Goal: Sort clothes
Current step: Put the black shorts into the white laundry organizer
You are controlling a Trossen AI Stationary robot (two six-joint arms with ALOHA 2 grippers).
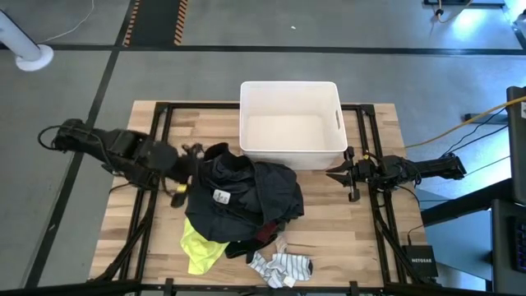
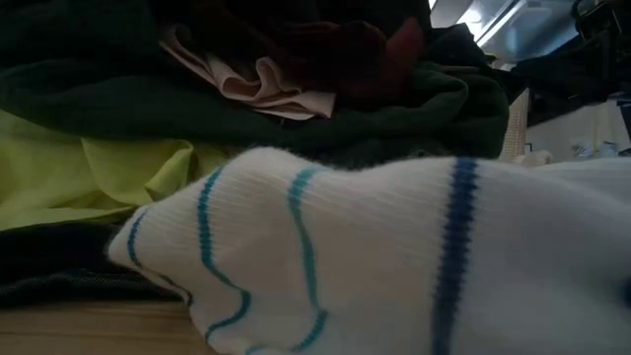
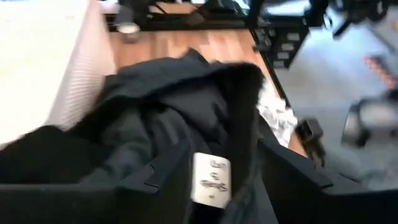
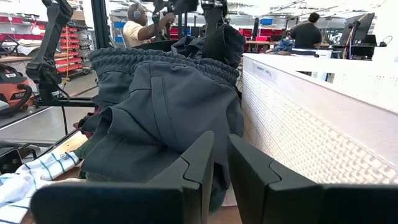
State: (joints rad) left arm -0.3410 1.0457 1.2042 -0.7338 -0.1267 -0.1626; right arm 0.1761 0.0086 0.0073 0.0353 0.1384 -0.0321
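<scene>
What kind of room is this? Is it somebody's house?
Probably not a house. It looks like a workshop or robot lab: people sit at desks in the background, red storage bins fill shelves, and the grey floor has yellow-and-black hazard tape beside the wooden table.

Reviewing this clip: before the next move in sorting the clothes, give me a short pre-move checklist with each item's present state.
1. White bin has room to receive clothes: ok, nothing shows inside it.
2. Left gripper positioned at the pile: ok, it sits at the black garment, fingers spread.
3. Left gripper actually holds fabric: cannot tell.
4. Right gripper clear of the pile: ok, it waits beside the bin's front right corner, fingers nearly together with nothing between them.
5. Striped piece and neon yellow garment on the table: ok, both lie at the front edge.
</scene>
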